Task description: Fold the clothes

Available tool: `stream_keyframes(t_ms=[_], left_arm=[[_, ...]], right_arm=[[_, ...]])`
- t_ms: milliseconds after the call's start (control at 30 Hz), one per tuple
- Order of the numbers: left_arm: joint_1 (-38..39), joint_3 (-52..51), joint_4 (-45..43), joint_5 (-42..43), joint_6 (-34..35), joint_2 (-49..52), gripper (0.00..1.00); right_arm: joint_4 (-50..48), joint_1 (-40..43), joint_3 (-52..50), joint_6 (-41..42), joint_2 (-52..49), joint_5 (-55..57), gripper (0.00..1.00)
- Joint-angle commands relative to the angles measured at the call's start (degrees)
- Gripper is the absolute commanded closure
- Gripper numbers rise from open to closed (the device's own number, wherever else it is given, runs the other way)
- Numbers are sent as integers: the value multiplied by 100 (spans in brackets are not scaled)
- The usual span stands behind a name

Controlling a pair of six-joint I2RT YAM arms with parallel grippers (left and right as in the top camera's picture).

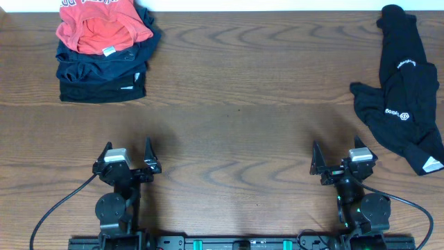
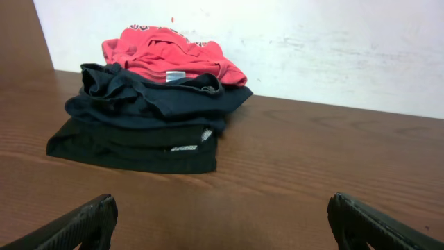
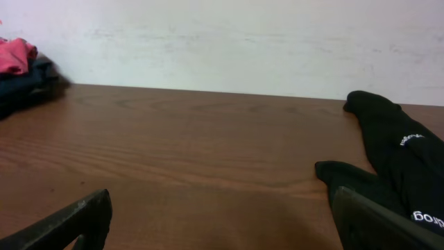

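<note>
The black shirt [image 1: 402, 90] with small white lettering and a white tag lies crumpled at the far right of the table; in the right wrist view [image 3: 395, 160] it lies ahead and to the right. My right gripper [image 1: 345, 158] [image 3: 222, 222] is open and empty, near the front edge, just left of the shirt's lower part. My left gripper [image 1: 127, 154] [image 2: 222, 222] is open and empty near the front left, well apart from the shirt.
A stack of folded garments [image 1: 104, 59] sits at the back left: a red-orange shirt [image 1: 100, 24] on dark navy ones [image 2: 146, 104]. A white wall [image 2: 312, 42] runs behind the wooden table [image 1: 236, 104].
</note>
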State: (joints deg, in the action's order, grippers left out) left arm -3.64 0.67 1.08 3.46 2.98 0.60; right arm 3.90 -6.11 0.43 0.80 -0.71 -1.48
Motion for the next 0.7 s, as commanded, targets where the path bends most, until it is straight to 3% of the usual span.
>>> stream_keyframes(t_ms=[0,433,667], left_arm=[[20,-44,262,-4,31,-39,2],[17,-44,262,-9,26,-39,2],[20,-37,-28,455,160,-39,2]], right_arm=[[24,48,-11,-66,39,13,1],[-15,48,-11,-68,39,162,1],[-820,48,-9,-44,39,-468,1]])
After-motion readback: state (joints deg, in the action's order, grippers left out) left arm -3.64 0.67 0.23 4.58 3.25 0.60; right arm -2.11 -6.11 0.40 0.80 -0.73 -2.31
